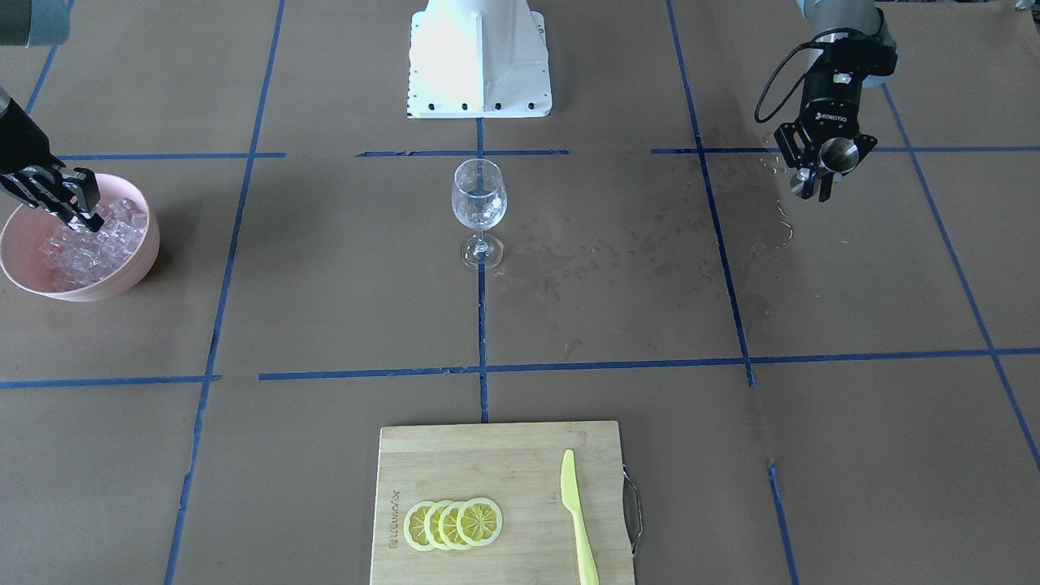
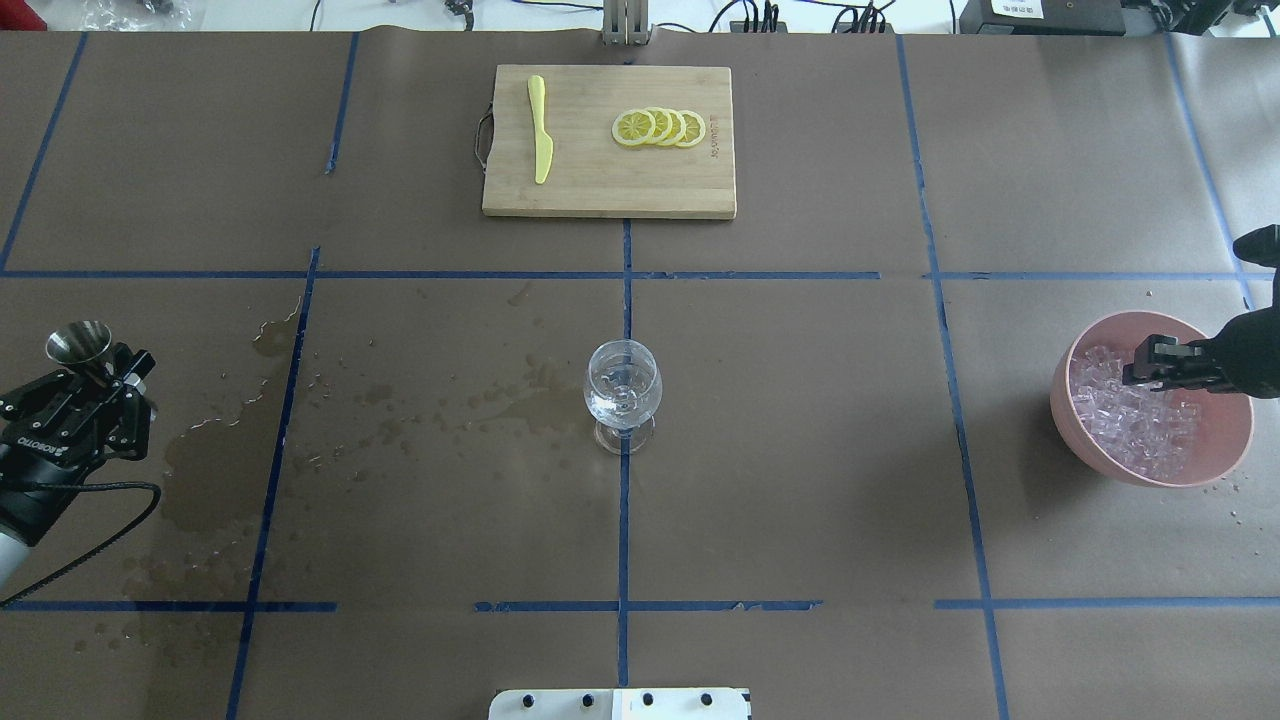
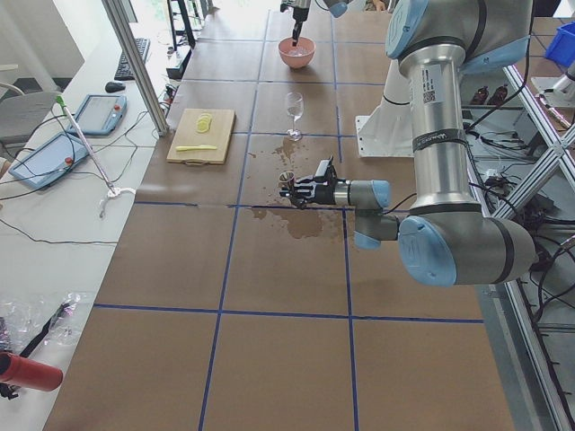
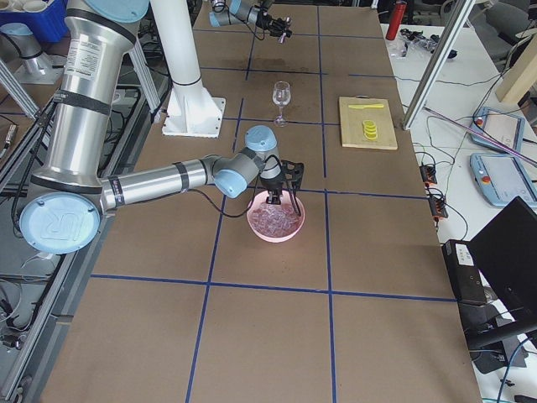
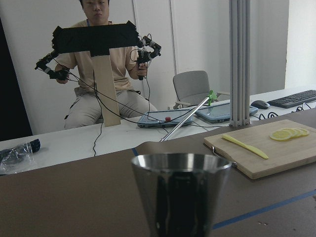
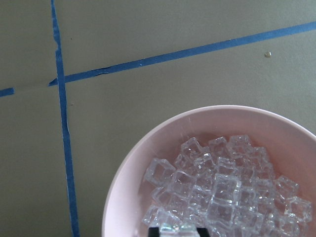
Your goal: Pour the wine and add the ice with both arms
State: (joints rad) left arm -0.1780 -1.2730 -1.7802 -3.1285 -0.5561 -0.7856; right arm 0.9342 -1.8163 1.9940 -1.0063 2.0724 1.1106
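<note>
- Steel cup [image 2: 78,342], roughly upright, is clamped in the left gripper [image 2: 105,372] at the table's left edge, well apart from the glass. No view shows whether any wine is in it.
- Wet patches [image 2: 215,470] darken the brown paper between that gripper and the centre. Any pour should therefore start only once the cup's lip is over the glass, and the tilt should be slow.
- The wine glass [image 2: 622,392] stands upright on the centre tape line. It may hold a little clear liquid low in its bowl, but reflections make this hard to tell.
- The pink bowl [image 2: 1150,478] at the right holds the ice [image 2: 1135,425], a heap of clear cubes.
- The right gripper [image 2: 1150,362] points down into the heap. The wrist view shows its fingertips [image 6: 154,230] narrowly apart with one cube between them, but not whether they pinch it.
- The step in hand looks like picking up ice. To do it well:
  - Close squarely on the flat faces of a single cube.
  - Lift straight up, clear of the rim.
  - Release low over the glass, so the cube neither splashes nor tips the stem.
</note>
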